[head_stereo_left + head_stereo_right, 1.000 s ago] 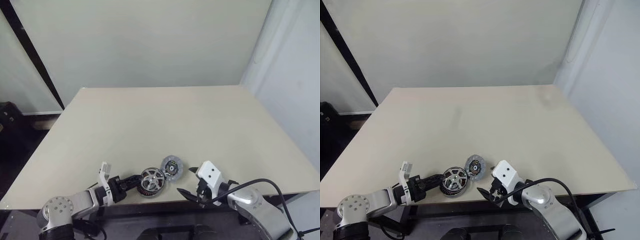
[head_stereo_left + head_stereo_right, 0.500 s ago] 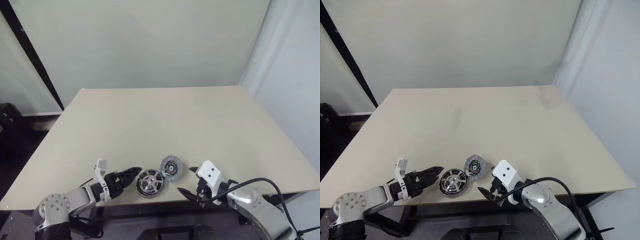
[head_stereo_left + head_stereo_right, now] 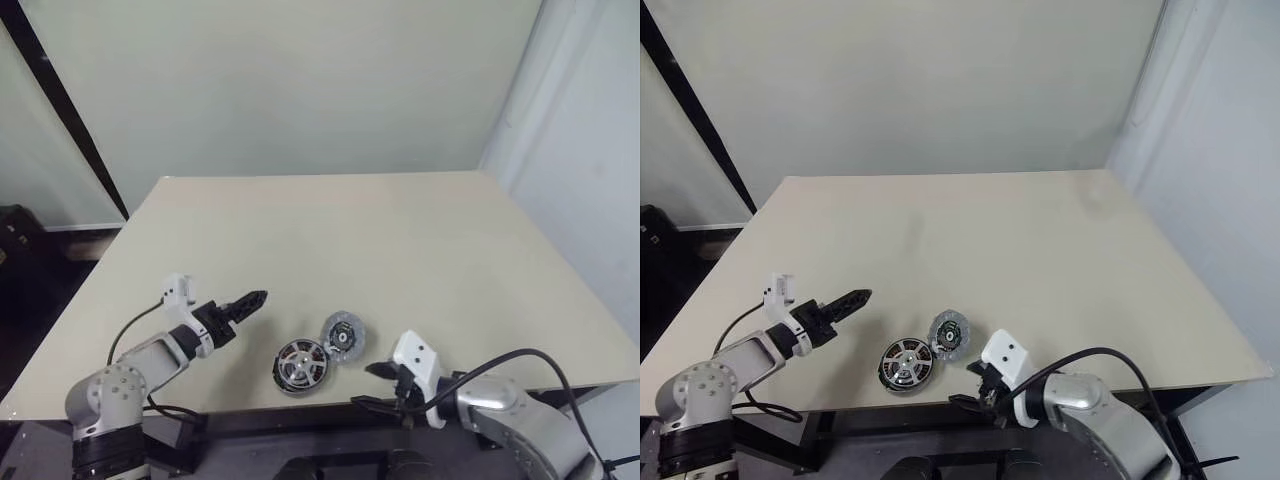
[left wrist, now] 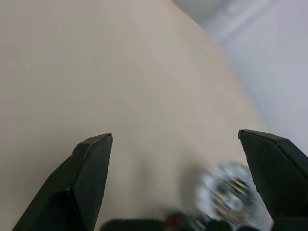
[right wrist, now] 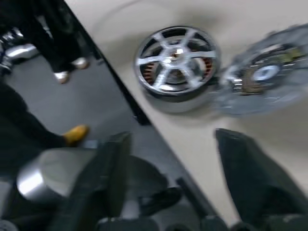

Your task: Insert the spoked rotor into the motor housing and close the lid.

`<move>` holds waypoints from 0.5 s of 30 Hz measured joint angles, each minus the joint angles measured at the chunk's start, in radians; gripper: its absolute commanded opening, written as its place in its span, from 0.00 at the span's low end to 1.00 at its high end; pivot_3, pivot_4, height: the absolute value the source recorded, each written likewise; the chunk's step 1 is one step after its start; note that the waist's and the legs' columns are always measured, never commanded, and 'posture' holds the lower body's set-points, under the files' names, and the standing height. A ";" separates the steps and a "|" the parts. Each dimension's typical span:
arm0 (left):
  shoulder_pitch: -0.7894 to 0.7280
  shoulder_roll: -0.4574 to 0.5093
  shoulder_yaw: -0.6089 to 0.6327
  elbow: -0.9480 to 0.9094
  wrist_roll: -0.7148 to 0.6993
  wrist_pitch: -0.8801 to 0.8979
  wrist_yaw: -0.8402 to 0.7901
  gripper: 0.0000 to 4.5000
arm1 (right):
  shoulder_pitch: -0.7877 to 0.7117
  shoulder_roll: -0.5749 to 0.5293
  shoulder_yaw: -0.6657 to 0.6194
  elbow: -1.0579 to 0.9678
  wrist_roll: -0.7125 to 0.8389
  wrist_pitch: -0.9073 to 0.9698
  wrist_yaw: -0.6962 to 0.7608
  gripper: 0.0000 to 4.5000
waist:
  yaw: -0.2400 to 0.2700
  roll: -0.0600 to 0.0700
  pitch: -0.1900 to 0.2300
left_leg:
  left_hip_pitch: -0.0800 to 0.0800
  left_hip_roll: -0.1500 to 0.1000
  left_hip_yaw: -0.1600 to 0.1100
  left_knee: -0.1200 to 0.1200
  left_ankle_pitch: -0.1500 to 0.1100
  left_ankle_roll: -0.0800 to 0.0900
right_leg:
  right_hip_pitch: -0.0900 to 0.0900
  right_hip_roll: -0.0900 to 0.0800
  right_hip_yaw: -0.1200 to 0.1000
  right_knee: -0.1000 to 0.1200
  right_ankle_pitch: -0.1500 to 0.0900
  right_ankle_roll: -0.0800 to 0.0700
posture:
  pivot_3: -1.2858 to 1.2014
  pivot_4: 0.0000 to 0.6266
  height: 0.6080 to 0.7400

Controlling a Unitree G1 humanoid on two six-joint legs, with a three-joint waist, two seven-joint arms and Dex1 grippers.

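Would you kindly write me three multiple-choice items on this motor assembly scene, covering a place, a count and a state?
1. Where does the spoked rotor sit?
A. in the motor housing
B. at the table's far edge
C. in the right hand

2. How many loose assemblies lie on the table?
A. one
B. two
C. four

3. How is the left hand?
A. shut on the lid
B. open, holding nothing
C. pressing the rotor

Key: 1 A, spokes show above copper windings; 2 B, the rotor-filled housing and the lid beside it; 3 B, its fingers stand wide apart.

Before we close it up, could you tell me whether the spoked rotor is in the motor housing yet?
In: the spoked rotor sits inside the motor housing, copper windings showing between its spokes.
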 measured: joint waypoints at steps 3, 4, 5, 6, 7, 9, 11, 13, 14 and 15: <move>0.001 -0.005 -0.087 -0.007 0.132 -0.143 0.003 1.00 | -0.014 0.083 0.022 0.052 -0.008 0.011 -0.068 0.23 | 0.000 -0.001 0.000 | 0.000 0.000 0.001 0.001 0.000 0.000 | 0.000 0.000 0.001 0.000 0.000 0.000 | 0.52 0.00 1.00; 0.001 -0.005 -0.111 -0.008 0.162 -0.173 0.001 1.00 | -0.022 0.104 0.028 0.071 -0.014 0.014 -0.085 0.15 | 0.000 -0.001 0.000 | 0.000 0.000 0.001 0.001 0.000 0.000 | 0.000 0.000 0.001 0.000 0.000 0.000 | 0.52 0.00 1.00; 0.001 -0.005 -0.132 -0.008 0.193 -0.201 0.002 1.00 | -0.035 0.121 0.032 0.093 -0.022 0.022 -0.103 0.06 | 0.000 -0.001 0.000 | 0.000 0.000 0.001 0.001 0.000 0.000 | 0.000 0.000 0.001 0.000 0.000 0.000 | 0.52 0.00 1.00; 0.002 -0.005 -0.143 -0.008 0.213 -0.217 0.002 1.00 | -0.045 0.134 0.032 0.108 -0.026 0.027 -0.118 0.00 | 0.000 -0.001 0.000 | 0.000 0.000 0.001 0.001 0.001 0.001 | 0.000 0.000 0.001 0.000 0.000 0.000 | 0.52 0.00 1.00; 0.002 -0.005 -0.146 -0.008 0.226 -0.230 0.002 1.00 | -0.054 0.149 0.033 0.125 -0.031 0.032 -0.134 0.00 | 0.000 -0.001 -0.001 | 0.000 0.000 0.001 0.001 0.001 0.002 | 0.000 0.000 0.001 0.000 0.000 0.000 | 0.52 0.00 1.00; 0.002 -0.004 -0.147 -0.007 0.250 -0.250 0.000 1.00 | -0.069 0.170 0.036 0.159 -0.034 0.046 -0.149 0.00 | 0.000 -0.001 -0.001 | 0.000 0.000 0.001 0.001 0.001 0.002 | 0.000 0.001 0.001 0.001 0.000 0.000 | 0.52 0.00 1.00; 0.002 -0.003 -0.150 -0.006 0.265 -0.263 -0.008 1.00 | -0.078 0.181 0.048 0.184 -0.041 0.057 -0.162 0.00 | 0.000 -0.001 -0.001 | 0.000 0.000 0.000 0.001 0.001 0.002 | 0.000 0.001 0.001 0.002 0.000 0.000 | 0.52 0.00 1.00; 0.005 0.002 -0.152 -0.003 0.280 -0.268 -0.019 1.00 | -0.088 0.193 0.057 0.207 -0.043 0.066 -0.169 0.00 | 0.000 -0.001 -0.001 | 0.000 0.000 0.000 0.000 0.001 0.002 | -0.001 0.001 0.001 0.003 0.000 0.000 | 0.52 0.00 1.00; 0.007 0.005 -0.153 -0.001 0.289 -0.271 -0.023 1.00 | -0.091 0.194 0.062 0.212 -0.044 0.068 -0.170 0.00 | 0.000 -0.001 -0.001 | 0.000 0.000 0.000 0.000 0.001 0.002 | -0.001 0.001 0.001 0.003 0.000 0.000 | 0.52 0.00 1.00; 0.009 0.006 -0.154 0.001 0.292 -0.272 -0.028 1.00 | -0.093 0.195 0.068 0.214 -0.044 0.071 -0.170 0.00 | 0.000 -0.001 -0.001 | 0.000 0.000 0.000 0.000 0.001 0.002 | 0.000 0.001 0.001 0.003 0.000 0.000 | 0.52 0.00 1.00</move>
